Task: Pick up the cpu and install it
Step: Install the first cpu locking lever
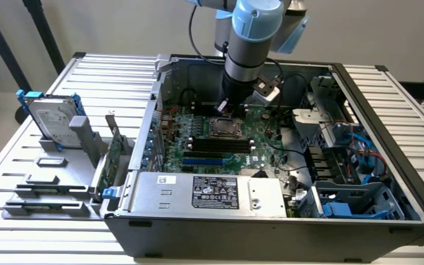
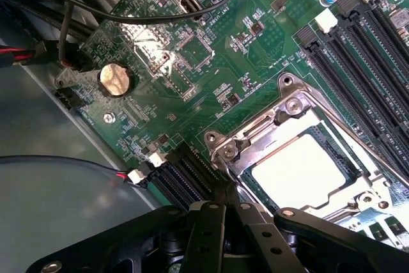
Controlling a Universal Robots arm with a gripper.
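Note:
The cpu [image 2: 297, 171] is a pale, bright square lying flat inside the metal-framed socket [image 2: 287, 103] on the green motherboard [image 2: 211, 62]. In the exterior view, the socket with the cpu [image 1: 225, 128] sits mid-board inside the open computer case [image 1: 271, 232]. My gripper [image 1: 228, 112] hangs low over the board, just behind the socket. In the wrist view its black links converge, and the gripper [image 2: 227, 193] is shut at the socket frame's corner, beside the cpu. I see nothing held between the tips.
Black memory slots [image 2: 364, 49] run beside the socket. A coin battery [image 2: 115, 79] and black cables [image 2: 128, 14] lie on the other side. The silver box with a black label [image 1: 216, 193] fills the case front. A hard drive with blue brackets [image 1: 50, 118] stands on the table, on the exterior view's left.

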